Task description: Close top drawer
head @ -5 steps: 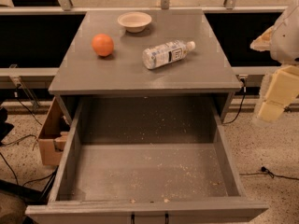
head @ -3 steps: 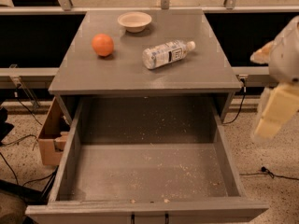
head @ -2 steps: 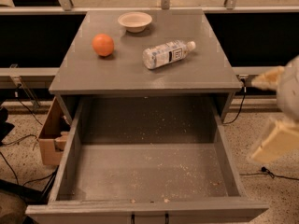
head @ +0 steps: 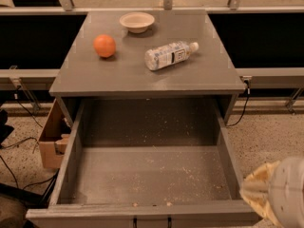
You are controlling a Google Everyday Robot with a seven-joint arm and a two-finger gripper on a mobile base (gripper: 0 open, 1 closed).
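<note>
The top drawer (head: pixel 147 175) of the grey cabinet is pulled fully out toward me. Its floor is empty except for pale crumbs. Its front edge runs along the bottom of the view, with the top of a black handle (head: pixel 151 221) just showing. The two lower drawers are out of view. My gripper (head: pixel 280 194) shows as a blurred pale shape at the bottom right corner, just outside the drawer's right front corner and partly cut off by the frame.
On the cabinet top (head: pixel 209 75) lie an orange (head: pixel 104 45), a small white bowl (head: pixel 137 21) and a plastic bottle (head: pixel 169 55) on its side. A cardboard box (head: pixel 50 139) and cables sit on the floor to the left.
The gripper has dropped from beside the cabinet top at the right edge down to the bottom right corner, near the drawer's front. The drawer and the objects have not moved.
</note>
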